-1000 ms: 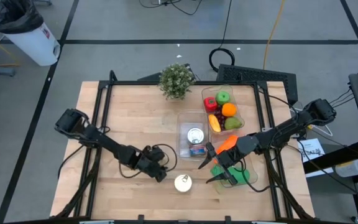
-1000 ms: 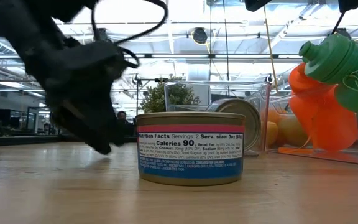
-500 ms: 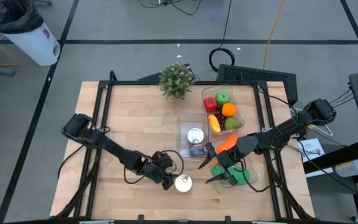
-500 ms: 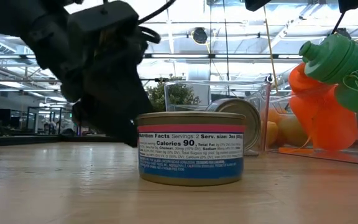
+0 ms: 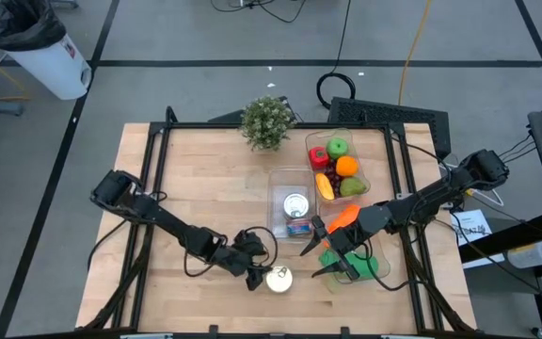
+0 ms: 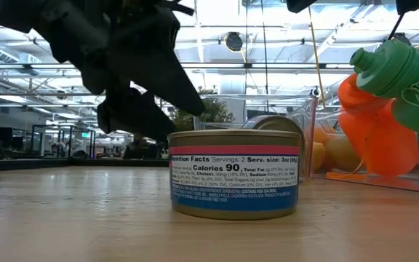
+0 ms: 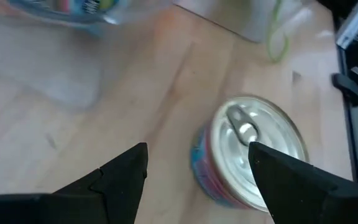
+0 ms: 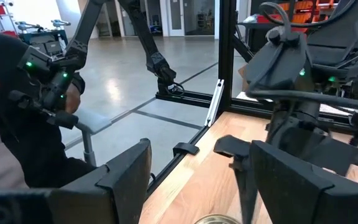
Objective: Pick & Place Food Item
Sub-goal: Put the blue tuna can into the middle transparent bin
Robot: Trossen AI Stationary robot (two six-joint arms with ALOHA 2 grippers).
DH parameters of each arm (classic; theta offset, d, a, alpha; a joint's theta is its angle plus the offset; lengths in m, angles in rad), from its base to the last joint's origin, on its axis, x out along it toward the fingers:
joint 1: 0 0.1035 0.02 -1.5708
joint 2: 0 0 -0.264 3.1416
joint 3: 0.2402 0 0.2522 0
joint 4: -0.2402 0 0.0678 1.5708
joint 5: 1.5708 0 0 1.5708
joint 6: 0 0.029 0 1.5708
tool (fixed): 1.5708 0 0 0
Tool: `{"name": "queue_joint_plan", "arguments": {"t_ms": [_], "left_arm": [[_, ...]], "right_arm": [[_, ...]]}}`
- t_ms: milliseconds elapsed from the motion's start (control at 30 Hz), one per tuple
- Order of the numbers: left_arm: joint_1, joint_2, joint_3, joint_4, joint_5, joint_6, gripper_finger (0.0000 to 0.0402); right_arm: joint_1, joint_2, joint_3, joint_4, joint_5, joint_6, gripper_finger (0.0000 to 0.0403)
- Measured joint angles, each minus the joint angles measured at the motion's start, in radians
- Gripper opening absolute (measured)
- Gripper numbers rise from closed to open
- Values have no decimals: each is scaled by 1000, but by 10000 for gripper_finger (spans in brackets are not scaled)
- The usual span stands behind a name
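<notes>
Two arms are mine. My left gripper [image 5: 260, 274] is low over the desk [image 5: 196, 188], jaws apart, just beside the tuna can [image 5: 278, 278] standing near the front edge. My right gripper [image 5: 323, 252] waits above the green bottle [image 5: 356, 266], jaws apart.

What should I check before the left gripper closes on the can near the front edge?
1. Left gripper open: ok, the gap shows in the left wrist view.
2. Can upright, lid up: ok.
3. Can centred between the fingers: not ok, in the left wrist view it sits under one finger, off to one side.
4. Gripper low enough to grasp the can's wall: not ok, the fingers are still above the rim.
5. Right gripper away from the can: ok, it hovers open by the green tray.
6. Room in the clear bin holding another can: ok.
</notes>
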Motion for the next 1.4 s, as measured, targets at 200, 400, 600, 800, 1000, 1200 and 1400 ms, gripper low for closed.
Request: {"name": "queue_joint_plan", "arguments": {"t_ms": [200,400,600,800,1000,1200,1400], "left_arm": [[-9,58,1,18,1,-24,285],[12,92,5,-21,6,-90,285],[20,2,0,-352,-8,-179,285],[-12,-79,-2,-622,-15,-278,285],[-40,-128,-2,-892,-80,-395,285],[-98,-251,-2,-860,-117,-457,285],[-146,-252,9,-414,-45,-288,285]], "right_arm": [[0,0,0,0,0,-1,254],[0,0,0,-1,0,0,254],[0,0,0,-1,0,0,254],[0,0,0,-4,0,0,254],[0,0,0,-4,0,-1,254],[0,0,0,-5,0,0,254],[0,0,0,-5,0,-2,254]]}}
